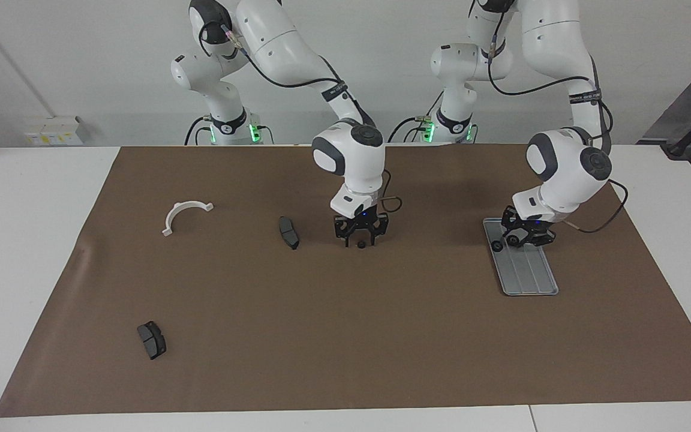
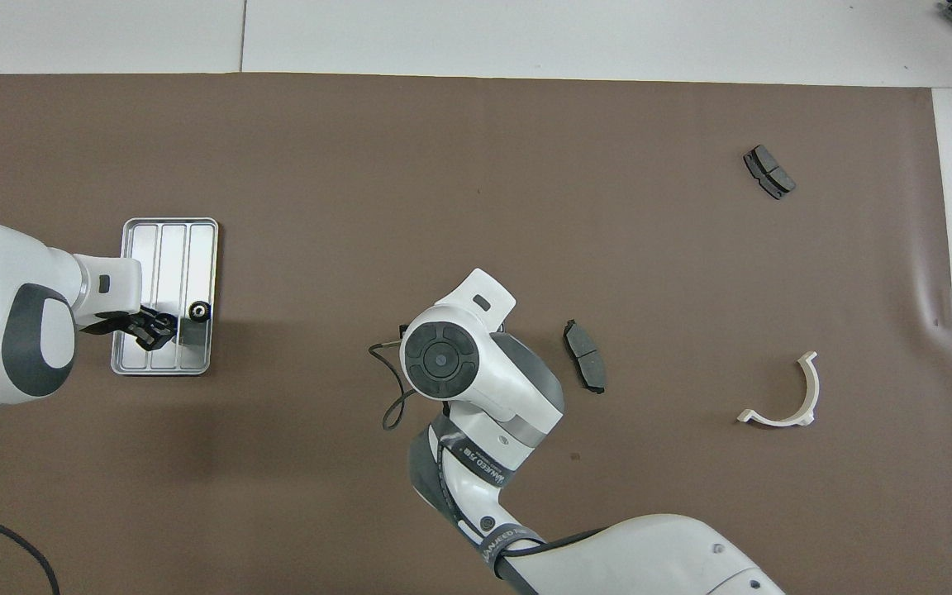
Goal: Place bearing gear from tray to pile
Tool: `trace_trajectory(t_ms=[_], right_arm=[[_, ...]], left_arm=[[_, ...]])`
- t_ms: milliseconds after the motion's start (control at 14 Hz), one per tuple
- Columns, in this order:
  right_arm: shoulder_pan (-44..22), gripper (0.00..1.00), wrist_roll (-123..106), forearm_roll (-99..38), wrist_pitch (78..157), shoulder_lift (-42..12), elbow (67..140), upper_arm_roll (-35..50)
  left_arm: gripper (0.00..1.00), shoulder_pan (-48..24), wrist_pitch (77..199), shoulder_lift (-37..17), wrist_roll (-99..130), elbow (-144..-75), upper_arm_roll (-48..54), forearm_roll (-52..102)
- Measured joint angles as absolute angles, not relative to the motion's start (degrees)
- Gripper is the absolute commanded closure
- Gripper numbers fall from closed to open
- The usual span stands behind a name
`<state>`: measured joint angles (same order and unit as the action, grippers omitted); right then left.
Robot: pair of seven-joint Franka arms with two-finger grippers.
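Two white robot arms work over a brown mat (image 1: 381,336) spread on a white table. In the middle of the facing view, the right gripper (image 1: 360,237) hangs low over a small black round gear (image 1: 360,244) that lies on the mat. Its fingers stand apart on either side of the gear, released and not clasping it. In the overhead view this gripper is hidden under its own wrist.

At the left arm's end of the table, at mid-height in the frame, the left gripper (image 1: 522,239) is down over the upper end of the flat ridged silver-grey metal tray (image 1: 528,276). It is partly open, but whether it grasps anything cannot be told. A second small black gear (image 1: 496,246) sits in the tray by its rim, just beside the gripper.

The rest of the pile is scattered toward the right arm's end. A dark grey brake pad (image 1: 288,232) lies near the gear on the mat. A white half-ring bracket (image 1: 185,215) rests well apart from it. Another dark grey brake pad (image 1: 152,339) lies low in the facing view.
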<state>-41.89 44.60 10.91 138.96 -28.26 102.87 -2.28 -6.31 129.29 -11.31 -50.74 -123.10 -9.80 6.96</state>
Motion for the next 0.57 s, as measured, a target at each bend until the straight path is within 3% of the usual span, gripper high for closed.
trace_trajectory(t_ms=[356, 570], right_arm=[[-41.90, 0.44, 44.60, 10.93, 139.69, -28.34, 102.92, -2.28], [-41.90, 0.49, 44.60, 10.94, 139.69, -28.38, 102.98, -2.28]], left_arm=[[0.97, -6.28, 129.41, -11.25, -50.80, -123.14, -9.80, 6.95], [1.00, -6.28, 129.56, -11.25, -50.80, -123.03, -9.80, 6.95]])
